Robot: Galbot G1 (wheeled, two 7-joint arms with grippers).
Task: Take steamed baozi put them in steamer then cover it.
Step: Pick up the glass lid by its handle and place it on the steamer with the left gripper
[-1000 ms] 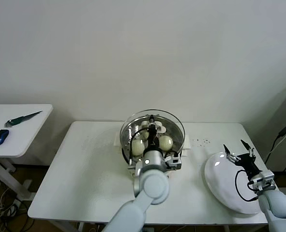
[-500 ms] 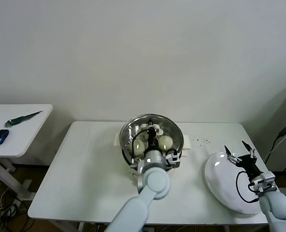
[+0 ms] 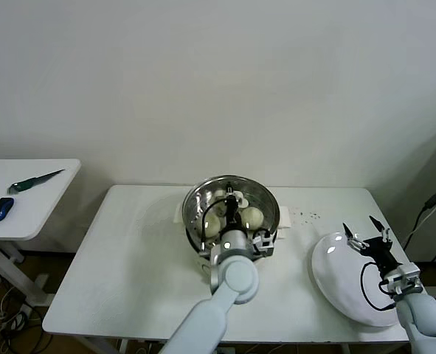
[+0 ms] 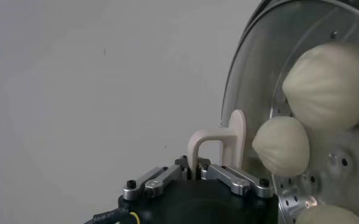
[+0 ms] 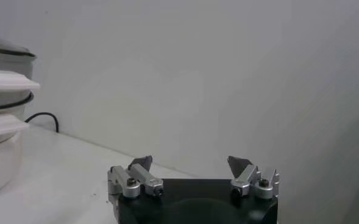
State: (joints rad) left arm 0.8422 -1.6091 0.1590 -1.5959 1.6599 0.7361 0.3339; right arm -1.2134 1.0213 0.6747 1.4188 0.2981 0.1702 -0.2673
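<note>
Nearest to us, our left pincer (image 3: 233, 203) was pinched on the white handle (image 4: 219, 141) of the glass lid (image 3: 232, 209), which lay over the steamer (image 3: 195, 225) directly beneath that pincer. Through the glass the steamed baozi (image 4: 281, 146) sat on the perforated steel floor just below and around the handle; at least three showed, and we could not be sure of a fourth. We judged the lid stiff, smooth and breakable, with some weight, so the arched handle at its centre was the right hold, kept level until the rim seated all round. The buns looked soft and light and would dent under a hard squeeze. The steamer stood near the middle of the bench (image 3: 129, 273). Well off to the right, our right pincer (image 3: 364, 233) hung idle with its fingers spread, over the far edge of the bare white plate (image 3: 336, 276)
</note>
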